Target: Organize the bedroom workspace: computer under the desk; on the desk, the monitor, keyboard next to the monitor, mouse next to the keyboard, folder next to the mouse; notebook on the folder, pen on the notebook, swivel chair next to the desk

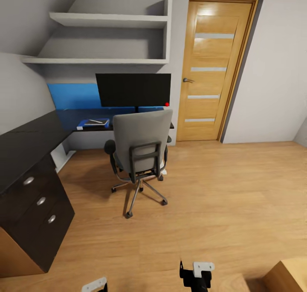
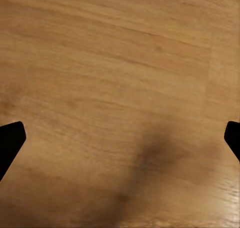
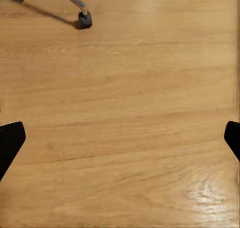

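Note:
The grey swivel chair (image 1: pixel 140 143) stands with its back to me, pushed up to the far arm of the black L-shaped desk (image 1: pixel 25 140). The wide black monitor (image 1: pixel 133 89) stands on the desk behind the chair. To the chair's left, the blue folder (image 1: pixel 81 125) lies on the desk with the pale notebook (image 1: pixel 97 122) on it and a thin pen (image 1: pixel 95 121) on top. The keyboard, mouse and computer are hidden. My left gripper (image 2: pixel 120 138) and right gripper (image 3: pixel 120 138) hang open over bare wooden floor. A chair castor (image 3: pixel 84 19) shows in the right wrist view.
The desk's three-drawer unit (image 1: pixel 40 202) with silver knobs stands close at the left. A wooden door (image 1: pixel 215 70) is shut at the back right, and white shelves (image 1: pixel 106 21) hang above the desk. A light wooden cabinet corner (image 1: pixel 285 275) sits at the bottom right.

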{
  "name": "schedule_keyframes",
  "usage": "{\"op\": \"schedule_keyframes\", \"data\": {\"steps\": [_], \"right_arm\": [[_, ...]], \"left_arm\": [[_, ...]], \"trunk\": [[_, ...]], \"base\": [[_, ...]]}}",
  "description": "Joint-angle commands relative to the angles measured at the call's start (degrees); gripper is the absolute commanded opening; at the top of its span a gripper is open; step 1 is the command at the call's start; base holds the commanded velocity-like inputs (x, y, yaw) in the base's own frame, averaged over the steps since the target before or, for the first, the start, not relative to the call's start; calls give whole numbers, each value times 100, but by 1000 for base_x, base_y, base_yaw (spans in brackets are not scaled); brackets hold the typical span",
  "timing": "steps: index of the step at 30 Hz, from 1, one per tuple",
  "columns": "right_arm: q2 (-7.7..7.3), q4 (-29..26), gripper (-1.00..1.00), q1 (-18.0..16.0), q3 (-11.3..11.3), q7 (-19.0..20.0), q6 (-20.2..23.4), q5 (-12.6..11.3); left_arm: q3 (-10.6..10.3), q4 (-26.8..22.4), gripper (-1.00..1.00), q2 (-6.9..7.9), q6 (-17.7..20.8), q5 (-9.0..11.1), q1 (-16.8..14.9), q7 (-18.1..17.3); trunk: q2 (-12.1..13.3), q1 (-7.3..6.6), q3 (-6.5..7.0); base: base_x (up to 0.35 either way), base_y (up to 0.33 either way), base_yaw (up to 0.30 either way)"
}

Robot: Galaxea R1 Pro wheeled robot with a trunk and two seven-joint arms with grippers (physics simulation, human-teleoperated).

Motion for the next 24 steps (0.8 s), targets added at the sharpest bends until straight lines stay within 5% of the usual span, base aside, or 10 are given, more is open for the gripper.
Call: {"op": "schedule_keyframes", "data": {"steps": [1, 13, 24], "right_arm": [[0, 5, 100, -3, 50, -22, -13, -39], [-67, 6, 100, -8, 66, -10, -2, 13], [-459, 313, 100, 68, 73, 260, 39, 7]], "left_arm": [[-50, 51, 100, 3, -20, 37, -3, 34], [-51, 738, 100, -8, -51, 27, -4, -3], [-51, 1084, 100, 17, -53, 37, -3, -6]], "trunk": [[39, -27, 14], [520, -291, 229], [961, -532, 427]], "base": [[-334, 0, 0], [-338, 0, 0], [-339, 0, 0]]}}
